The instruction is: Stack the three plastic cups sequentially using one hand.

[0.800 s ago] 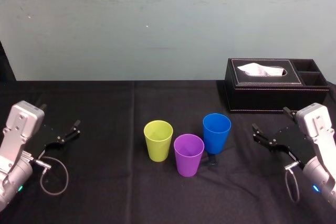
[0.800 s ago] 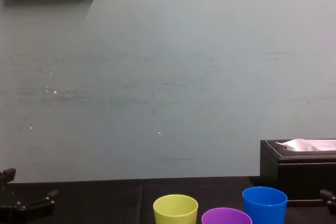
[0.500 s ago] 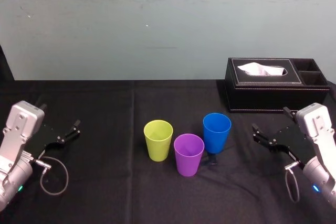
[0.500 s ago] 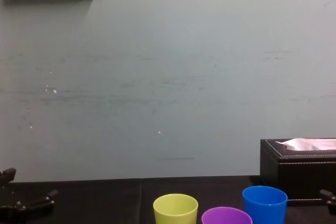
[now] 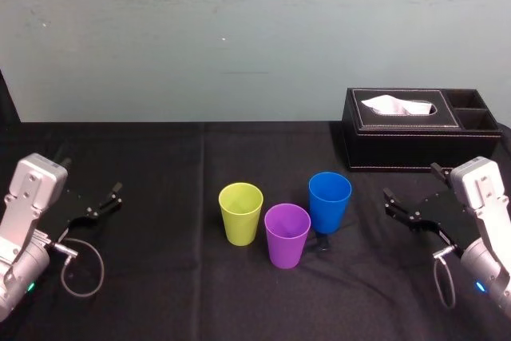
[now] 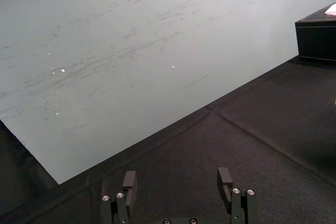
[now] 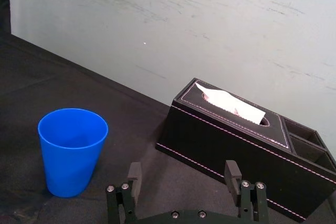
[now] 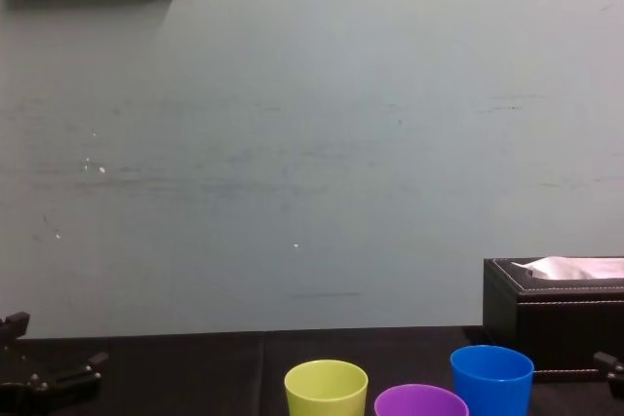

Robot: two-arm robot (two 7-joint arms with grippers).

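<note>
Flanking cups (image 5: 287, 237), left hand (image 5: 92, 177), right hand (image 5: 410, 181), parted

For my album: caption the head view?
Yellow-green cup, purple cup, blue cup, unstacked between left gripper and right gripper.

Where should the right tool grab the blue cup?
Probably pinch the blue cup on its wall just under the rim, coming from its right. It stands upright, mouth up, and that side faces the open right tool; the purple cup crowds its left front.
</note>
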